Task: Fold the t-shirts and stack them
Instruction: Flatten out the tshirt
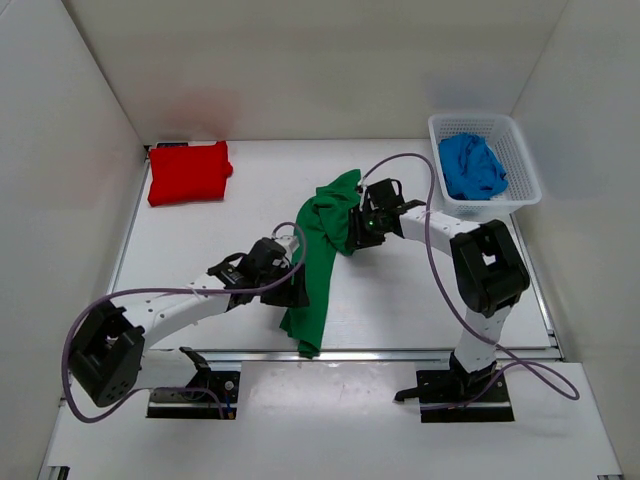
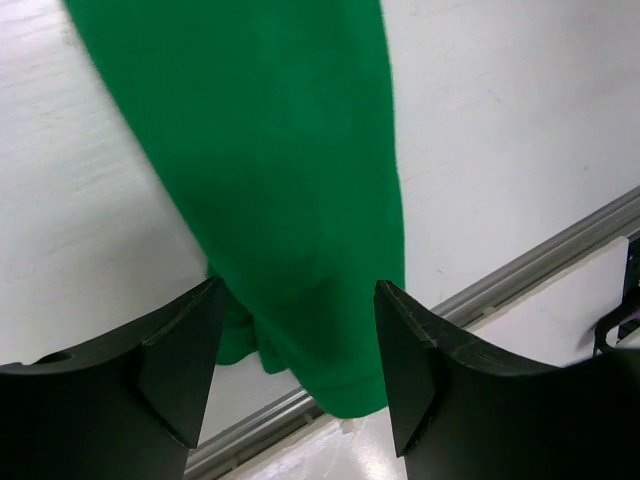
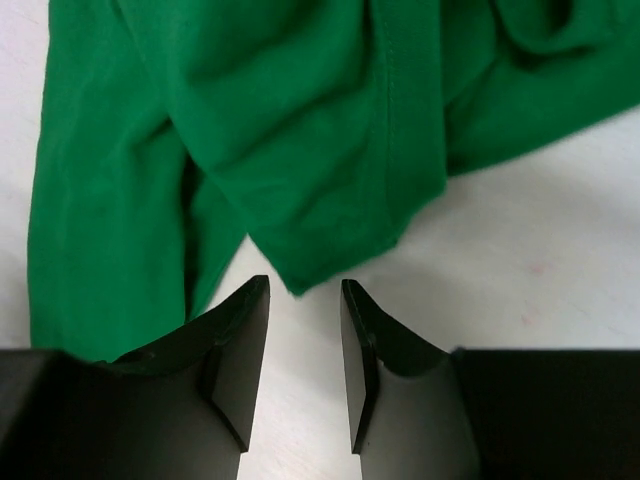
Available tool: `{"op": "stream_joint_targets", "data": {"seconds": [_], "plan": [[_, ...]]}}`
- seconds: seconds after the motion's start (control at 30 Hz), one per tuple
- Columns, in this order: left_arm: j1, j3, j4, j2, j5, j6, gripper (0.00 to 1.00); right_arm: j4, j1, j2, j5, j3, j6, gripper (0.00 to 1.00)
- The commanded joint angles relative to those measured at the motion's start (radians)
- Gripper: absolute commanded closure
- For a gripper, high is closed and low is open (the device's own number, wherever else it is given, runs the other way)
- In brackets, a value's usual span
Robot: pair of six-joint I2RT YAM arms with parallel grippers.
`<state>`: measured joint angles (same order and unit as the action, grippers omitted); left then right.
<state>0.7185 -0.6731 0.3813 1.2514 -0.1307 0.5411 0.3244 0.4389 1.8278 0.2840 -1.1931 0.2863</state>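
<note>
1. The left gripper [image 2: 300, 290] is hovering, jaws wide apart, over the crumpled green cloth t-shirt [image 1: 318, 262] lying mid-table.
2. The right gripper [image 3: 303, 283] is holding its jaws narrowly apart, empty, at a shirt corner.

The middle of the table [image 1: 250, 200] is barred by the green t-shirt [image 1: 322, 262], stretched to the near edge. The far corners are taken by a red shirt [image 1: 188, 172], left, and a basket [image 1: 487, 208], right; bare surface is found between.
</note>
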Motion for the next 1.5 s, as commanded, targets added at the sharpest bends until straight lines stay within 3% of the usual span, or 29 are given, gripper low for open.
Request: {"op": "stream_joint_targets", "data": {"seconds": [0.0,0.1,0.13,0.17,0.2,0.23,0.27,0.43,0.6,0.7,0.97,1.27,1.47], "plan": [[0.047,-0.008,-0.058,0.026,0.016,0.049,0.28,-0.096,0.001,0.063,0.076,-0.026,0.043,0.68],[0.085,-0.010,-0.076,0.098,0.019,0.063,0.26,-0.081,0.000,0.113,0.078,-0.074,0.048,0.68],[0.105,-0.011,-0.085,0.117,0.017,0.065,0.27,-0.078,-0.002,0.126,0.087,-0.085,0.050,0.72],[0.101,-0.010,-0.096,0.134,0.011,0.062,0.39,-0.067,-0.008,0.143,0.095,-0.094,0.050,0.79],[0.107,-0.005,-0.102,0.153,-0.001,0.065,0.48,-0.068,-0.011,0.143,0.119,-0.099,0.056,0.93],[0.098,-0.005,-0.096,0.166,-0.012,0.062,0.75,-0.068,-0.020,0.142,0.138,-0.102,0.059,1.00],[0.081,-0.003,-0.088,0.169,-0.024,0.060,1.00,-0.073,-0.031,0.125,0.155,-0.093,0.062,1.00],[-0.042,-0.058,0.030,0.027,0.009,-0.006,1.00,-0.088,-0.066,-0.056,0.152,-0.022,0.079,1.00],[-0.292,-0.193,0.198,-0.116,0.042,-0.110,1.00,-0.032,-0.083,-0.292,0.121,0.015,0.067,1.00],[-0.399,-0.304,0.280,-0.081,0.095,-0.209,1.00,0.050,-0.081,-0.382,0.057,0.035,0.054,1.00],[-0.497,-0.483,0.318,0.105,0.169,-0.325,1.00,0.097,-0.176,-0.640,-0.006,0.226,0.062,1.00],[-0.600,-0.502,0.303,0.089,0.200,-0.385,1.00,0.134,-0.373,-0.743,0.015,0.283,-0.007,1.00],[-0.630,-0.713,0.336,0.299,0.246,-0.406,1.00,0.110,-0.390,-0.572,0.038,0.120,-0.061,1.00]]}}
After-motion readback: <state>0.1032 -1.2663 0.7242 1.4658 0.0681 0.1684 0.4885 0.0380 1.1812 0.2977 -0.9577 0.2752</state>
